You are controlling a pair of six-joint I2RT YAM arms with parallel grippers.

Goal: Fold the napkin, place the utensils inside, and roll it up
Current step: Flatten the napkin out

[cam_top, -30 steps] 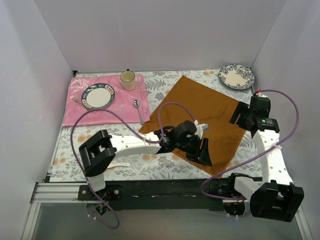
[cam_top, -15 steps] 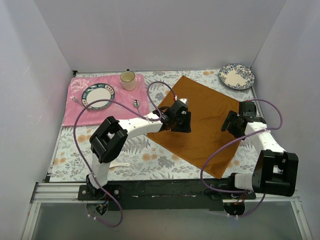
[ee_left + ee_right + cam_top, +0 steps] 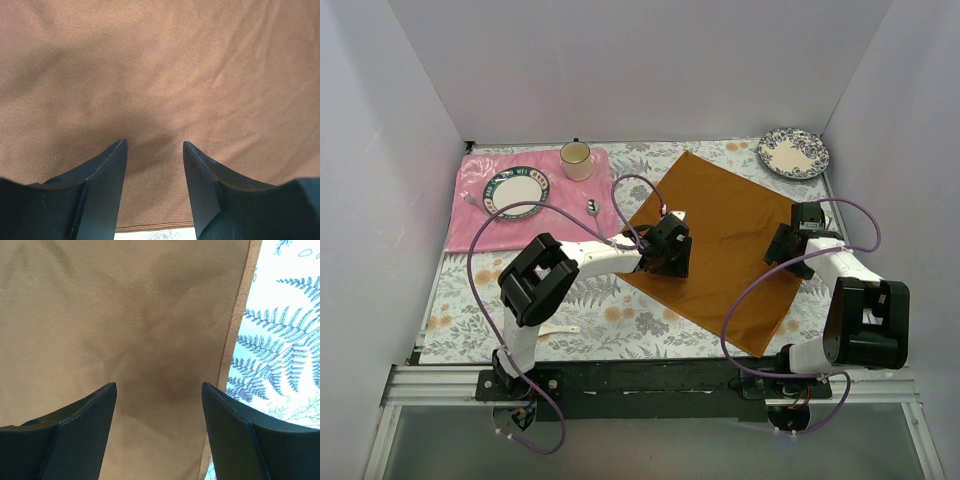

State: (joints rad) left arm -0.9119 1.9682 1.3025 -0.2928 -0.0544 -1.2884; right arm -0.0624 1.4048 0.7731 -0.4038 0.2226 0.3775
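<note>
Napkin [image 3: 725,240] flat, diamond-wise, corner rearward

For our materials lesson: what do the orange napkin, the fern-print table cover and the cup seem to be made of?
The napkin looks like woven cloth with slight sheen: fine weave, soft creases, stitched hem. The table cover is printed fabric or vinyl, hard to tell; flat, matte. The cup is likely glazed ceramic: smooth, cream.
</note>
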